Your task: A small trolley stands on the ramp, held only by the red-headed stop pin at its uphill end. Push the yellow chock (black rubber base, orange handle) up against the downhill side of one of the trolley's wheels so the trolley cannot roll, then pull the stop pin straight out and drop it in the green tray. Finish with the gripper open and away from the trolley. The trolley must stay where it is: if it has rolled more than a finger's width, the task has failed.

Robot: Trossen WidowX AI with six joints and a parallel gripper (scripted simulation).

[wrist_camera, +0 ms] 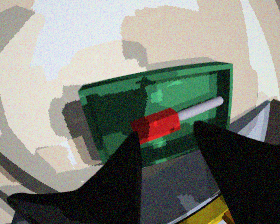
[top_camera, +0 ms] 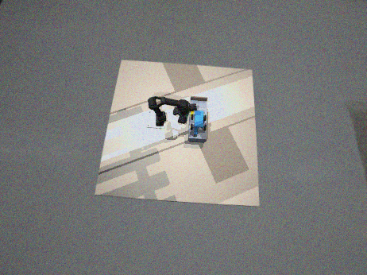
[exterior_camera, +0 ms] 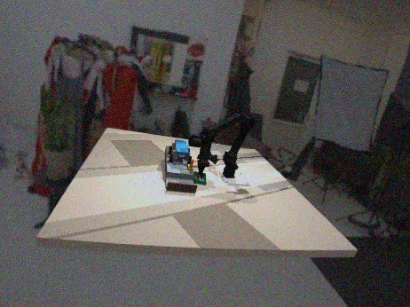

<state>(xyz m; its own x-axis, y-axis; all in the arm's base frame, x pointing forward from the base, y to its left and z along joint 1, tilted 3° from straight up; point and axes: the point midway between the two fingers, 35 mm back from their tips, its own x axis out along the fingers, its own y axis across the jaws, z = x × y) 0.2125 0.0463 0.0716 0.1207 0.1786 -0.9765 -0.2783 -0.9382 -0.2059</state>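
The green tray [wrist_camera: 190,84] [exterior_camera: 203,182] lies beside the ramp. The stop pin [wrist_camera: 159,124] lies on its side in the tray in the wrist view, with its red head to the left and its grey shaft to the right. My gripper [wrist_camera: 166,132] [exterior_camera: 201,172] is partly open and empty, low over the tray, with its fingertips apart near the pin. The blue trolley [top_camera: 198,118] [exterior_camera: 181,147] stands on the ramp. The yellow chock [top_camera: 192,114] [exterior_camera: 192,164] is beside the trolley; whether it touches a wheel cannot be told.
The grey ramp [top_camera: 200,103] [exterior_camera: 177,172] runs close along the tray's side. A yellow part [wrist_camera: 205,211] shows at the lower edge of the wrist view, close to the right finger. The arm's base [top_camera: 160,120] [exterior_camera: 229,171] stands on the other side of the tray from the ramp.
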